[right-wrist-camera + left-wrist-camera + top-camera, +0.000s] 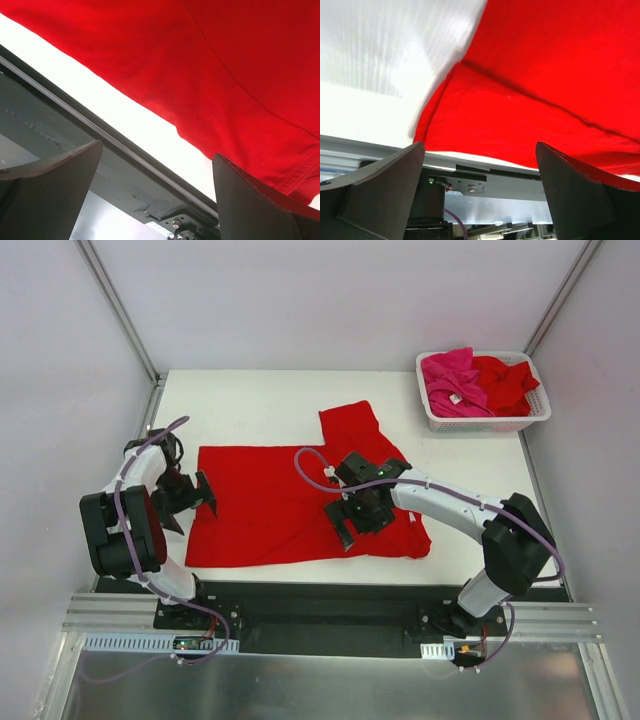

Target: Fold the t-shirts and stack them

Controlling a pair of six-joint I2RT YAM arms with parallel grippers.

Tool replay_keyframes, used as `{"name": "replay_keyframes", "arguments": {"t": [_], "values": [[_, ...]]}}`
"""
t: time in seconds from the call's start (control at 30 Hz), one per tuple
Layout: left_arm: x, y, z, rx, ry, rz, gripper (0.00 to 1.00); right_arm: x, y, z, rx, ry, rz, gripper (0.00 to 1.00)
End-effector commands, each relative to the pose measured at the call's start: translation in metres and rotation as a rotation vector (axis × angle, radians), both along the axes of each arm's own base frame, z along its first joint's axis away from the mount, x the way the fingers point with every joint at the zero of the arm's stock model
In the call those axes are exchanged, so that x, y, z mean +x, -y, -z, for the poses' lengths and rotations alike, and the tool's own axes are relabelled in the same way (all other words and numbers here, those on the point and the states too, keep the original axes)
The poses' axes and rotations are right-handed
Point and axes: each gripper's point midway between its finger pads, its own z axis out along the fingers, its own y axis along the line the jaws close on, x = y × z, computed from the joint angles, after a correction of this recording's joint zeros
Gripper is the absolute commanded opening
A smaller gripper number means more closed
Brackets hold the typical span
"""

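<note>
The red t-shirt [270, 505] lay flat on the bench [250, 405], its long axis left to right, one sleeve pointing away from the arms. The left tool [207, 493] at its straight left edge and the right tool [347, 530] over its near edge both gaped empty.

Spread t-shirt [270, 515]: plain bright red all over. Table [250, 405]: white. Basket [480, 423]: white, slotted sides. Inside it, a magenta-pink shirt [450, 378] (small white label [455, 398]) beside a second red shirt [507, 382], same bright shade.
</note>
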Motion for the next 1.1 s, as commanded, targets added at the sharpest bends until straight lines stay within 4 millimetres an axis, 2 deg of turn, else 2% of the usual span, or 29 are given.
{"name": "replay_keyframes", "arguments": {"t": [0.0,0.03,0.1,0.13,0.3,0.47,0.7,1.03,1.07], "values": [[0.009,-0.01,0.001,0.021,0.004,0.021,0.9,-0.001,-0.003,-0.01,0.05,0.02,-0.016,0.96],[0.013,-0.01,0.002,0.023,0.022,0.021,0.87,-0.002,-0.003,-0.009,0.049,0.017,-0.019,0.96],[0.014,-0.011,0.004,0.029,0.037,0.024,0.61,-0.002,-0.003,-0.007,0.046,0.013,-0.02,0.96],[0.015,-0.011,0.006,0.029,0.041,0.027,0.54,-0.002,-0.003,-0.006,0.045,0.014,-0.018,0.96],[0.01,-0.009,0.017,0.016,0.004,0.021,0.55,-0.002,-0.004,-0.004,0.047,0.009,-0.018,0.96],[0.004,-0.015,0.024,0.054,-0.032,0.027,0.61,-0.003,-0.003,-0.003,0.044,0.006,-0.016,0.96],[0.018,-0.018,0.033,0.055,-0.028,0.038,0.61,-0.005,0.0,0.0,0.037,-0.005,-0.016,0.96],[0.03,-0.022,0.033,0.077,0.029,0.042,0.45,-0.01,0.006,0.005,0.016,-0.019,-0.019,0.96],[0.03,-0.022,0.033,0.078,0.032,0.044,0.41,-0.01,0.007,0.005,0.016,-0.021,-0.019,0.96]]}}
